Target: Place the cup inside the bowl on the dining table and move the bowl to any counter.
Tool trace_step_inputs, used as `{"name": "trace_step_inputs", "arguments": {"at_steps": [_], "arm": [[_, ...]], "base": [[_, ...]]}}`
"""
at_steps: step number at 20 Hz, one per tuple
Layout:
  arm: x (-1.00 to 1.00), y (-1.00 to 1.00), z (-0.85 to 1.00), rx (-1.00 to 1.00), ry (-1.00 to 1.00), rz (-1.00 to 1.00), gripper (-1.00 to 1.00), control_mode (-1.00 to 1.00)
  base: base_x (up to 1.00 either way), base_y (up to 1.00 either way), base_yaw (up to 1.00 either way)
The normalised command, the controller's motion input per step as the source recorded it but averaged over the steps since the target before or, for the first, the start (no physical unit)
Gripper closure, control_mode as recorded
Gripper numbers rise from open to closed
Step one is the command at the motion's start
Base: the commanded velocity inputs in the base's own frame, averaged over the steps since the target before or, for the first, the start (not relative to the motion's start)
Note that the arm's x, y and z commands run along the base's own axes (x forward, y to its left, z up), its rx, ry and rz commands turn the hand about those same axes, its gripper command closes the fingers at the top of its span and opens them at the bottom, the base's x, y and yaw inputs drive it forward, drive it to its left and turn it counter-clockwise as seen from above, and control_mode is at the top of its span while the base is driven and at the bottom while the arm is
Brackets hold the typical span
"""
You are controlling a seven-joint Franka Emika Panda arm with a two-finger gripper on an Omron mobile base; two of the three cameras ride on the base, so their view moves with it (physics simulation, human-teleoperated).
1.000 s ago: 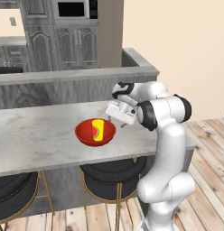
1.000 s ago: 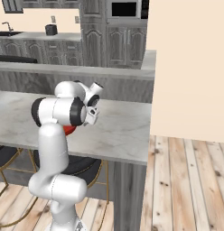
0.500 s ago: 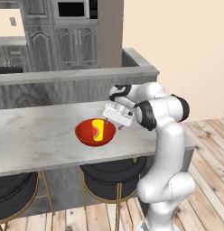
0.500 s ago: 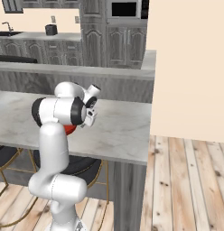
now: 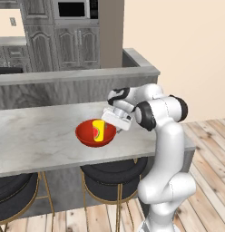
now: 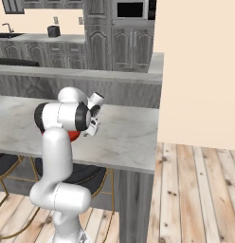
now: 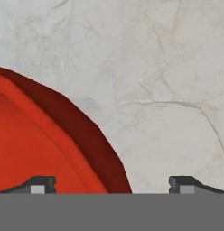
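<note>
Marble dining table (image 5: 37,136): cup (image 5: 99,131) sits in bowl (image 5: 95,133) — my gripper (image 7: 112,184), spread wide, has edged onto its rim for the carry.

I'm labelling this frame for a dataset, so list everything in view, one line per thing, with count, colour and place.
cup: one, yellow with a red patch, standing inside the bowl.
bowl: one, glossy red, on the dining table near its front edge.
dining table: one, light marble slab, across the middle of the scene.
stools: two in view, dark seats on gold legs, under the table's front edge.
counter: one, light grey top over dark grey cabinets, along the back wall.
sink: one, black, set in the counter at far left.
microwave: one, dark, built into the tall cabinets.
floor: light wood planks.
gripper: one, dark fingertips, open, straddling the bowl's rim.
</note>
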Motion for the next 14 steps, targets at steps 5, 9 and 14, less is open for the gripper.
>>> {"name": "trace_step_inputs", "arguments": {"at_steps": [5,9,14], "arm": [[0.0,0.02,-0.03,0.0,0.01,0.0,-1.0,-1.0],[0.0,0.0,0.0,0.0,0.0,0.0,-1.0,-1.0],[0.0,0.0,0.0,0.0,0.0,0.0,1.0,-1.0]], "base": [[0.0,0.0,0.0],[0.0,0.0,0.0],[0.0,0.0,0.0]]}}
